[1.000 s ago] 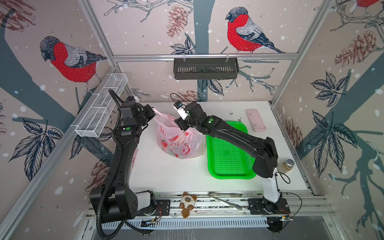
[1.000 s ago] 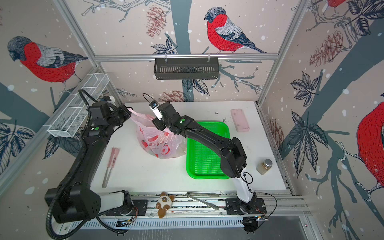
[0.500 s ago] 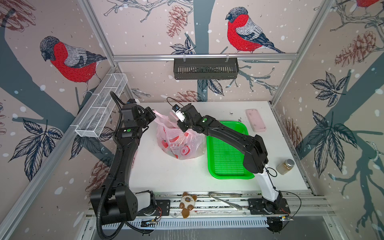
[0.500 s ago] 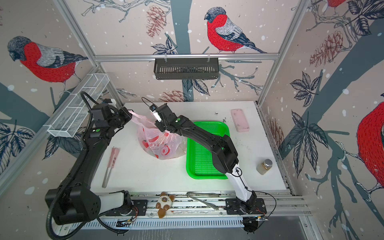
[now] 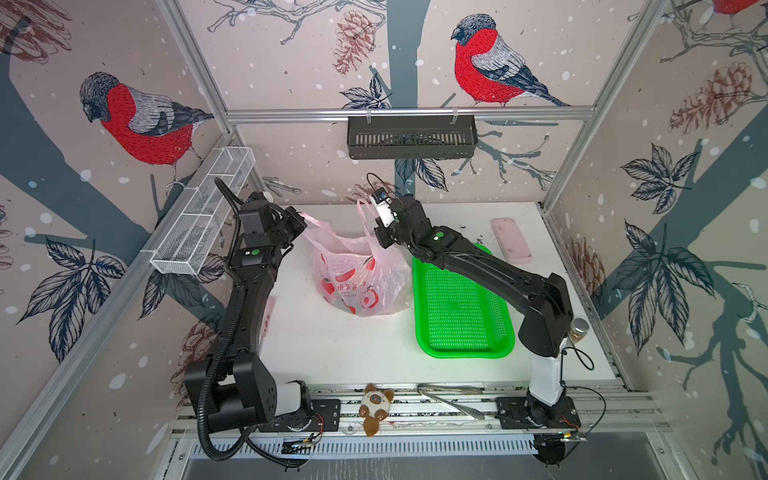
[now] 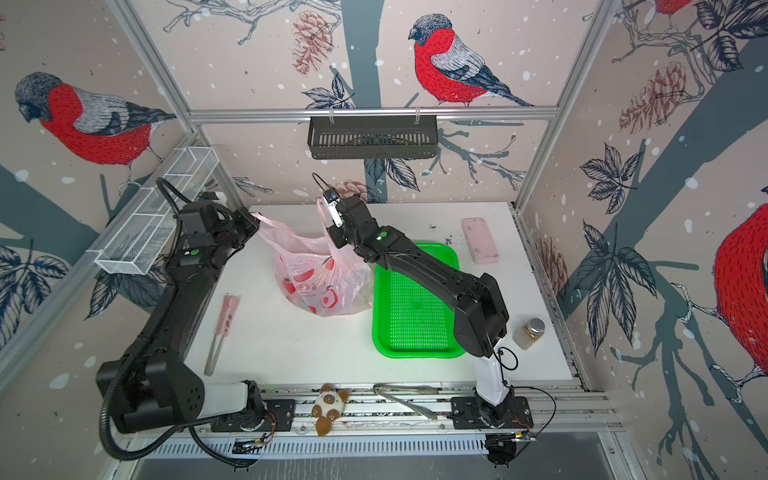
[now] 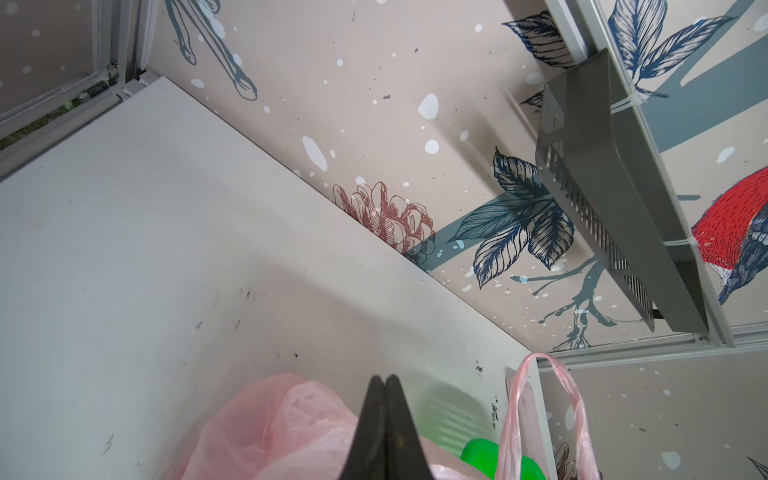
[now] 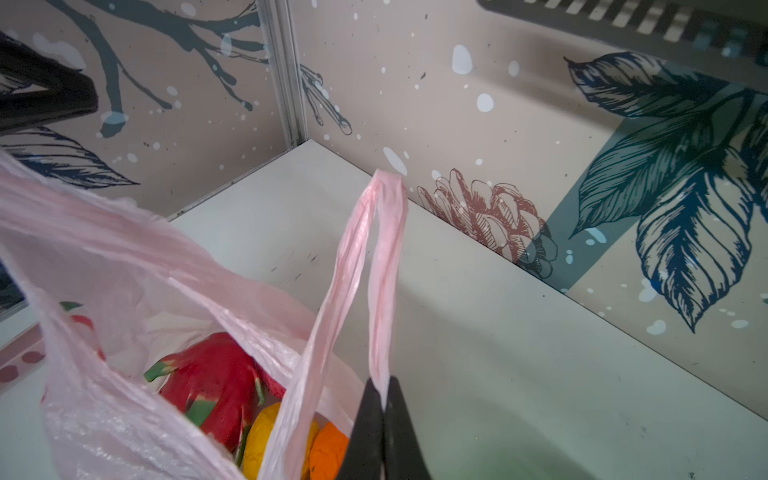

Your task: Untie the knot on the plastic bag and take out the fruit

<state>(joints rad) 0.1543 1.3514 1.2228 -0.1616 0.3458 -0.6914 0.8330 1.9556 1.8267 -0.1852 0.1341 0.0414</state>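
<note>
The pale pink plastic bag [image 5: 357, 278] with red apple prints stands on the white table, its mouth pulled open. My left gripper [image 5: 301, 222] is shut on the bag's left top edge; in the left wrist view the black fingertips [image 7: 384, 380] meet over pink film. My right gripper [image 8: 380, 392] is shut on one strand of the right loop handle [image 8: 374, 257], which rises free above the jaws. Inside the bag lies the fruit: a magenta dragon fruit [image 8: 212, 386], a yellow one [image 8: 262, 440] and an orange one [image 8: 328, 453]. No knot shows; the handles are apart.
A green perforated basket [image 5: 461, 303] lies right of the bag, under my right arm. A pink slab [image 5: 511, 241] sits back right, a small jar [image 5: 579, 328] by the right edge. A pink-handled tool [image 6: 222, 328] lies front left. Tongs [image 5: 453, 399] and a plush toy [image 5: 376, 409] rest on the front rail.
My right gripper has shut on a strand of the right loop handle, and its arm has shifted slightly right. The left arm has stayed still, holding its side.
</note>
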